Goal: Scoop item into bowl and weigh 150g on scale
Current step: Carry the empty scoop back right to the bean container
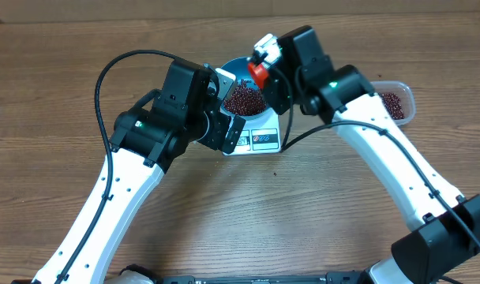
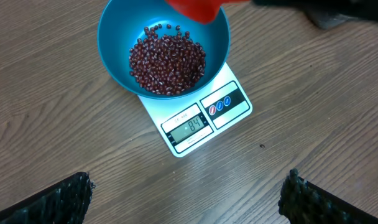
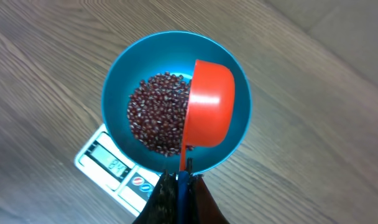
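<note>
Arm at left (image 1: 118,185): left gripper (image 2: 186,198) hangs above the wooden table (image 2: 313,124), fingers spread wide, nothing between them.
Scale (image 2: 223,106): white kitchen scale lies flat on the table, display reading 84.
Bowl (image 3: 114,93): bright blue bowl sits on the scale, covering most of its platform.
Beans (image 3: 158,112): dark red beans lie heaped in the bowl's bottom.
Scoop (image 3: 211,102): red measuring scoop is tipped on its side over the bowl, mouth toward the beans.
Right gripper (image 3: 179,186): fingers are clamped on the scoop's handle.
Tub (image 1: 410,101): clear plastic tub at far right holds more beans, well apart from the scale.
</note>
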`<state>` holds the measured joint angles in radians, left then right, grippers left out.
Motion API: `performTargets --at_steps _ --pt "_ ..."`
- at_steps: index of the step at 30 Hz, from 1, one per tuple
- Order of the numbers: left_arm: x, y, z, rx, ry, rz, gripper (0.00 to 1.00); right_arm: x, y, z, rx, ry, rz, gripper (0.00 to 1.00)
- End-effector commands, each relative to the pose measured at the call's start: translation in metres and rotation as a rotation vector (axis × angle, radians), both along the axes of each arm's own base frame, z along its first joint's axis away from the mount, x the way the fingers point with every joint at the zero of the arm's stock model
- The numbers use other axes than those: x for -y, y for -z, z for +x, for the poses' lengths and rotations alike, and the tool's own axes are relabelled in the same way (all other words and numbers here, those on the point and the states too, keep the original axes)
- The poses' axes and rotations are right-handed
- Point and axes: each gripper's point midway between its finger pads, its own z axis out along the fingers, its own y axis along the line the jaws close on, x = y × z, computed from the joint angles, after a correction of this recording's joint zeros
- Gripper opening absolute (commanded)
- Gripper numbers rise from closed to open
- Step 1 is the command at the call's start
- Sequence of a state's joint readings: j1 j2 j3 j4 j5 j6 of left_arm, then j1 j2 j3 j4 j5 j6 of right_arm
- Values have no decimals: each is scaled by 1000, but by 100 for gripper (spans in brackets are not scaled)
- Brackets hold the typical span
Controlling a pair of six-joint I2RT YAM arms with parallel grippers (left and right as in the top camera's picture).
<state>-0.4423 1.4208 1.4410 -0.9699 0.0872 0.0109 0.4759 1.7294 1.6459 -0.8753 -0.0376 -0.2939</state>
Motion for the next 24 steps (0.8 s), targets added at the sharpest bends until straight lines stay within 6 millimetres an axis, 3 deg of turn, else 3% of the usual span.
performTargets --at_steps 1,6,8,11,14,20,24 --pt "2 -2 1 6 21 -3 99 31 -56 5 51 96 181 4" --pt "2 -2 1 6 21 -3 100 101 -70 10 56 267 194 3" --pt "2 -2 1 6 21 -3 100 135 -63 9 23 356 170 4" --pt "2 -2 1 6 21 -3 100 205 -46 5 -6 610 27 4" --pt "2 -2 1 6 21 -3 99 247 -35 -4 -14 739 -94 4" --pt "2 -2 1 6 21 -3 100 268 -19 -6 -51 779 -158 4" --pt "2 -2 1 6 20 -3 100 280 5 -5 -109 793 -250 4"
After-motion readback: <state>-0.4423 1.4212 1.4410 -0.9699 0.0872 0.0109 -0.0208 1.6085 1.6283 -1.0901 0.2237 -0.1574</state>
